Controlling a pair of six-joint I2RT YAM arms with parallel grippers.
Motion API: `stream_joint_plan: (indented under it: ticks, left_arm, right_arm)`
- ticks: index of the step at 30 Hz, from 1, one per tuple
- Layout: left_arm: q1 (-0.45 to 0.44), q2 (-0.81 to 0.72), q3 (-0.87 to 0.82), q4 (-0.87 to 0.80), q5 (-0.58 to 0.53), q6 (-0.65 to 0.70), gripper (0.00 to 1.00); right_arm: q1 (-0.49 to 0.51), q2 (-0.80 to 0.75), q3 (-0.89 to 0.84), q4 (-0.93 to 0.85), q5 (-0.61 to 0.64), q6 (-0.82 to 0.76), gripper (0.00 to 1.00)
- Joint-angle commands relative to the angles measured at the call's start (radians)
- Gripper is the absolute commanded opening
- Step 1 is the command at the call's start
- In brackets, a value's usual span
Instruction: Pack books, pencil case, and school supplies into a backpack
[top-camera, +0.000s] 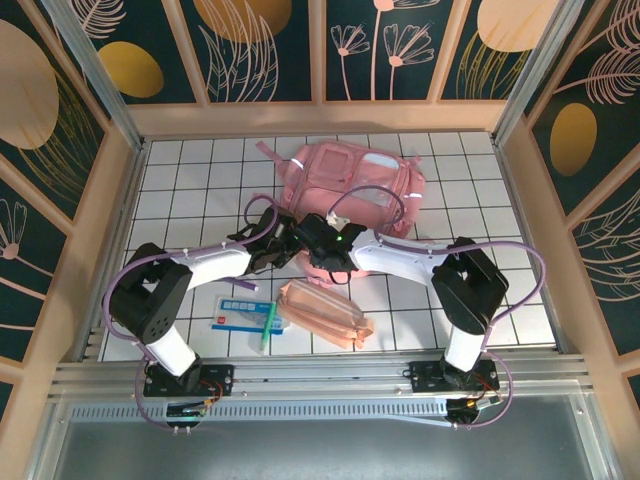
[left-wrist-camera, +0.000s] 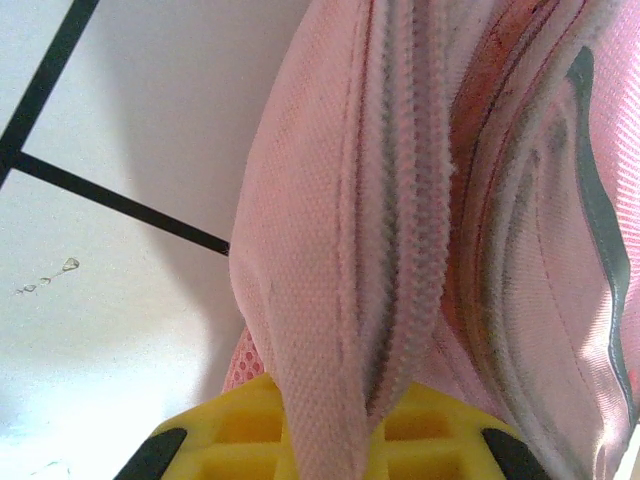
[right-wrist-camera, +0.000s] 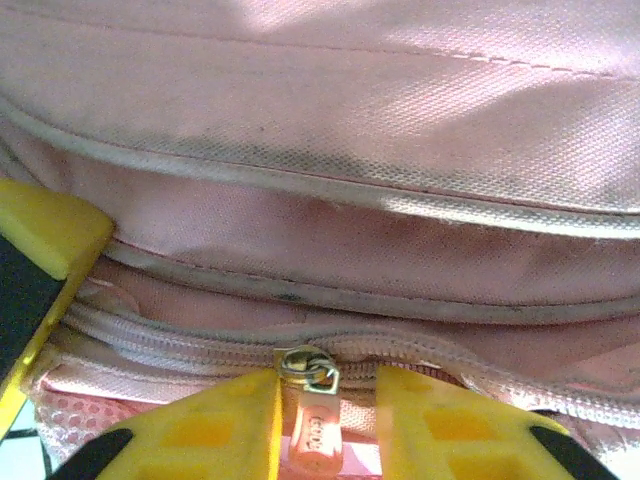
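While both arms are reaching over the backpack (top-camera: 360, 185), its near edge is sitting right at their fingers.
The left gripper (left-wrist-camera: 340, 392) is clenching a zipper-edged fold of pink fabric between its fingers; the right gripper (right-wrist-camera: 328, 378) is flanking the zipper pull (right-wrist-camera: 318, 440) (tab hanging between the fingers), seemingly not quite pinching it, though I cannot tell; the pencil case (top-camera: 322, 315) is lying nearer my base than both.

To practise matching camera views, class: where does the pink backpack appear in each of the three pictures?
Top external: backpack upper centre, on the tiled table.
Left wrist: centre and right, zipper track running vertically.
Right wrist: seams running left to right, zipper pull bottom centre.
Shared landmark: that zipper track, in both wrist views.
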Motion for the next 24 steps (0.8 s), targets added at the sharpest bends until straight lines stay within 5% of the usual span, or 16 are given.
stream_joint_plan:
  ticks: [1,14,24]
  left_arm:
    - [-0.005,-0.01,-0.022,0.037,0.055,-0.007,0.05]
    - [-0.006,-0.035,-0.053,0.042,0.008,0.004,0.0]
    - [0.012,-0.033,-0.005,-0.004,-0.062,0.075,0.0]
  right_arm:
    - [0.002,-0.004,-0.012,-0.04,0.031,0.041,0.23]
    - [-0.063,-0.086,-0.045,-0.101,0.067,-0.016,0.04]
    - [-0.186,-0.269,-0.237,-0.163,0.064,-0.096,0.0]
